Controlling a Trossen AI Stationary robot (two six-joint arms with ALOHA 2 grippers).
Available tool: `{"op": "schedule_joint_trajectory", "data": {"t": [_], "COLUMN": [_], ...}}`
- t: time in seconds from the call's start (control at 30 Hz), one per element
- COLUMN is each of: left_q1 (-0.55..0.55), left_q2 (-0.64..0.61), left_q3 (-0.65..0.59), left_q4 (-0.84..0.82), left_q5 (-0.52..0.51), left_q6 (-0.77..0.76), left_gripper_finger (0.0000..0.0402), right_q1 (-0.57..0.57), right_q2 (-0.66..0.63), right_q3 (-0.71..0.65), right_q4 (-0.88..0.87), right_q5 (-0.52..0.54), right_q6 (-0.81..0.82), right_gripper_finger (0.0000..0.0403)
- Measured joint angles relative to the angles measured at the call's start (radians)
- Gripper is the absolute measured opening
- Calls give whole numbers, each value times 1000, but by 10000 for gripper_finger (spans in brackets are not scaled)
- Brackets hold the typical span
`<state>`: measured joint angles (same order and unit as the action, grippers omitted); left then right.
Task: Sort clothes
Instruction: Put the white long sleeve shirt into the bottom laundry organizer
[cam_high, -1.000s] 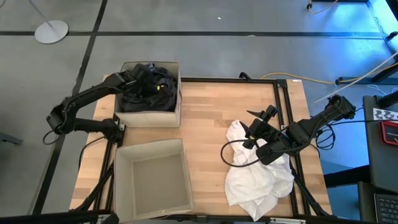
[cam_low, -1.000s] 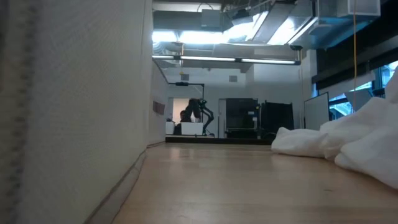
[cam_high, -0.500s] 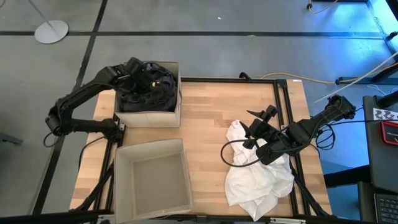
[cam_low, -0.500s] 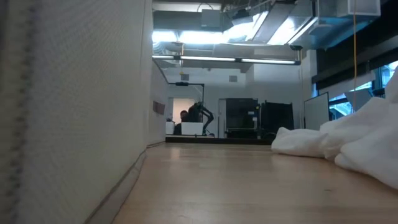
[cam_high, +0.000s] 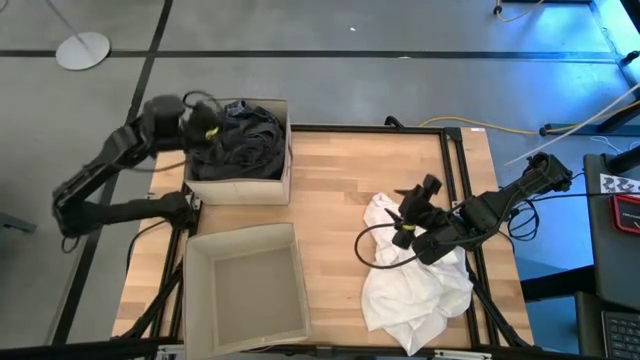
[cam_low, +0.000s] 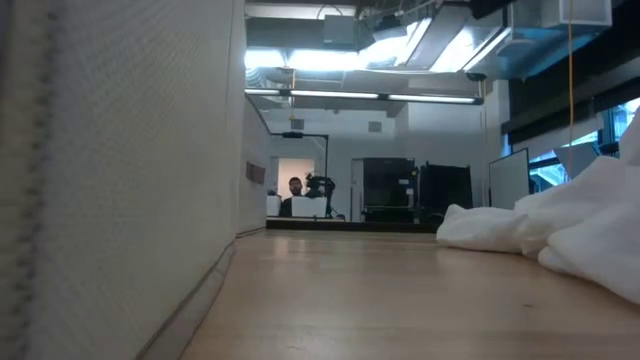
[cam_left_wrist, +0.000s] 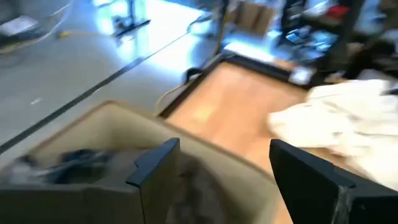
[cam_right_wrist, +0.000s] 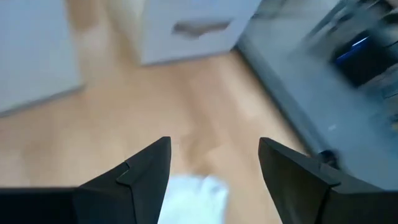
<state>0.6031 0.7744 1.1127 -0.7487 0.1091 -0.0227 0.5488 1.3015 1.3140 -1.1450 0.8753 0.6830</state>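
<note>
High view: left tool (cam_high: 188, 112) pulled back off the dark clothes (cam_high: 238, 140), fingers apart, empty; right tool (cam_high: 412, 215) spread over white garments (cam_high: 415, 285), next up.

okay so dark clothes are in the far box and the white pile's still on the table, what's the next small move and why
Probably lower the right gripper onto the white clothes and close. It hovers open over the pile's edge, while the near fabric box looks empty and the left gripper, open, is at the far box.
</note>
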Motion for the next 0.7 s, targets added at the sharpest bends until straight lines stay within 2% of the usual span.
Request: {"op": "schedule_joint_trajectory", "data": {"t": [0.17, 0.33, 0.43, 0.57, 0.7], "left_q1": [-130, -211, -234, -243, -243], "left_q2": [-120, -167, -168, -152, -138], "left_q3": [-156, -255, -284, -291, -292], "left_q4": [105, 145, 159, 164, 166], "left_q5": [1, -7, -22, -52, -55], "left_q6": [-83, -129, -134, -127, -123], "left_gripper_finger": [238, 238, 238, 237, 237], "right_q1": [0, 1, 1, 1, 0], "right_q2": [17, 18, 19, 19, 19], "right_q3": [-34, -183, -279, -387, -452], "right_q4": [43, 205, 260, 212, 200], "right_q5": [-299, -540, -637, -686, -761], "right_q6": [2, 25, 93, 235, 293], "right_gripper_finger": [245, 245, 245, 245, 245]}}
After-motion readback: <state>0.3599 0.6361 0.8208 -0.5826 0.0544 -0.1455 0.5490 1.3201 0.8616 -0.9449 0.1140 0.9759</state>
